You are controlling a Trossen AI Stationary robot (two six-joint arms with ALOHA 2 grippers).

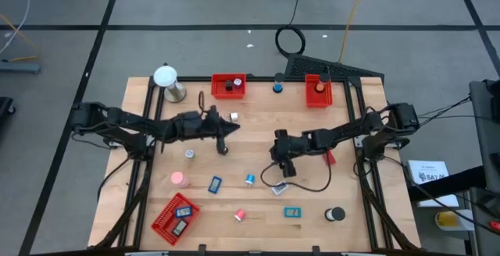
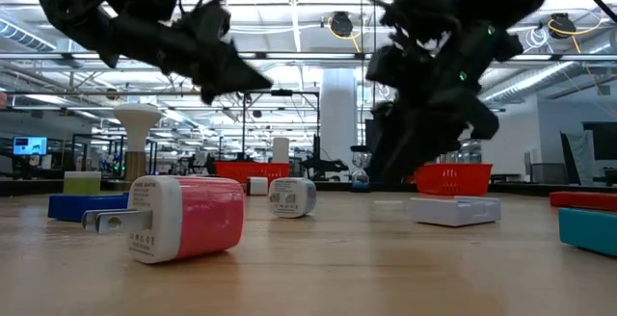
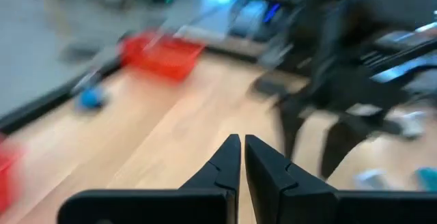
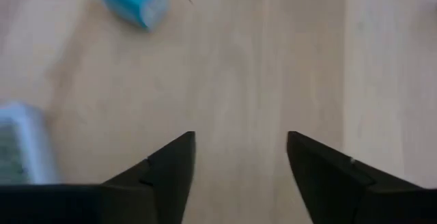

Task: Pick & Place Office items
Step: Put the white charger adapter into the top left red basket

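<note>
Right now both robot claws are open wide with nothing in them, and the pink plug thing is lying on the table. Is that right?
Not quite. Only the right gripper is open with nothing between its fingers, as the right wrist view shows. The left gripper is shut, its fingertips together and empty, which the left wrist view shows. The pink plug does lie on the table.

A pale wooden table (image 1: pixel 258 154) with light plank grain. Three red mesh trays (image 1: pixel 228 86), one holding blue pieces. A pink and white plug adapter (image 2: pixel 188 218), a teal flat rectangular piece (image 1: pixel 292 213), a black roll (image 1: pixel 336 214), a white ball (image 1: pixel 165 76) on a silver stand. Both arms are black.
</note>
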